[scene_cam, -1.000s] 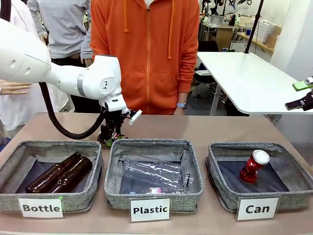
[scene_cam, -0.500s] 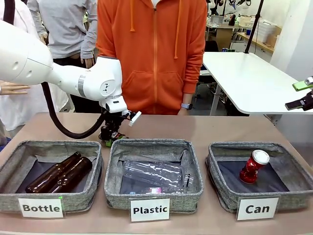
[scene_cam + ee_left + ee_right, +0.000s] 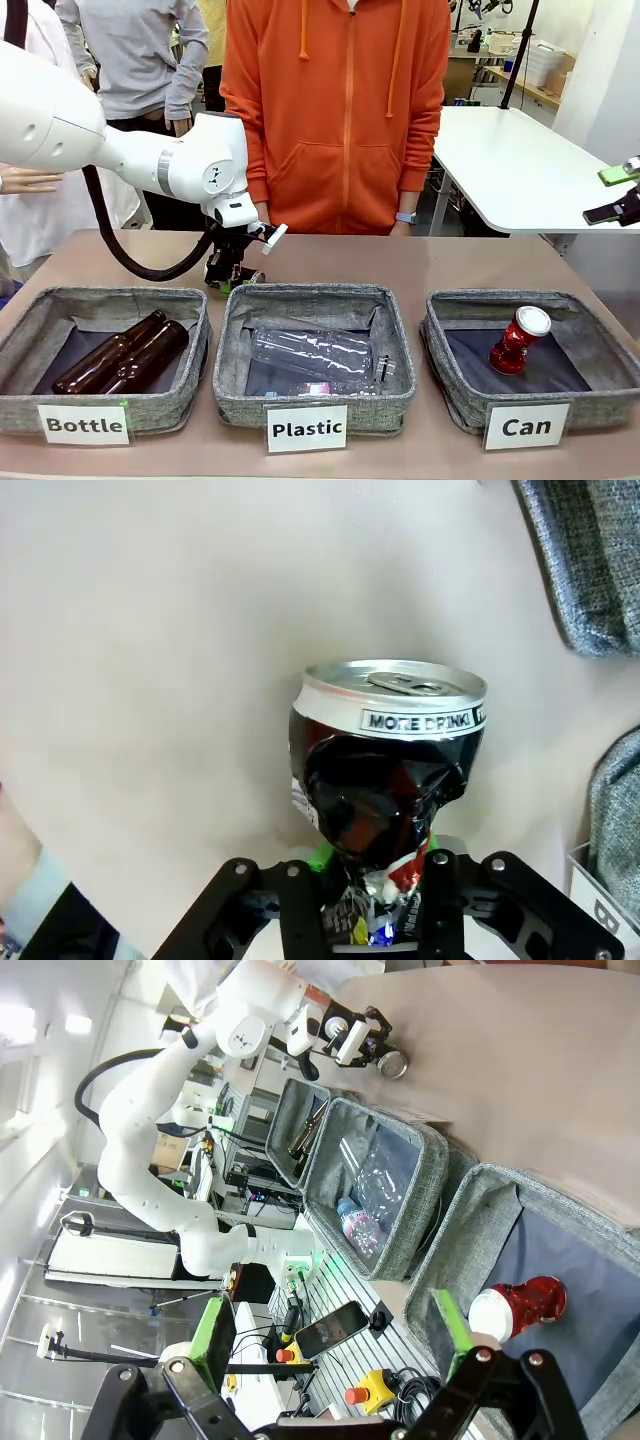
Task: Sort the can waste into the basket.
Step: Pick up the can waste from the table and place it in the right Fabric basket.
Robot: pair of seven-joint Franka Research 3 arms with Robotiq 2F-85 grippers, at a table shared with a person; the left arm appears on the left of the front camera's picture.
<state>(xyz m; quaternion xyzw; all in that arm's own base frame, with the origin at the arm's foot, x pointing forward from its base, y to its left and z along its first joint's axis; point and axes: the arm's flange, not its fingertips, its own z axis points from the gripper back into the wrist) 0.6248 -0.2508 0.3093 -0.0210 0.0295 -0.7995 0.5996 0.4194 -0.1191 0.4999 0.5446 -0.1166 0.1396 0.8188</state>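
In the left wrist view, a crushed dark can [image 3: 385, 780] with a silver top and red and white print is pinched at its lower end by my left gripper [image 3: 375, 920], just above the tan table. From the front, that left gripper [image 3: 233, 275] hangs low behind the back left corner of the "Plastic" basket. A red can [image 3: 518, 340] with a silver top lies tilted in the grey "Can" basket [image 3: 530, 297] at the right. My right gripper [image 3: 335, 1345] is open and holds nothing, high off the table's right end [image 3: 620, 195], looking down on the red can [image 3: 520, 1305].
The "Bottle" basket [image 3: 30, 310] holds two brown glass bottles. A clear plastic bottle lies in the "Plastic" basket [image 3: 310, 292]. A person in an orange hoodie [image 3: 340, 110] stands at the far edge. Bare table lies behind the baskets.
My left gripper has shut on the crushed can and risen slightly with it. The person in orange has stepped to the right. My right arm has not moved.
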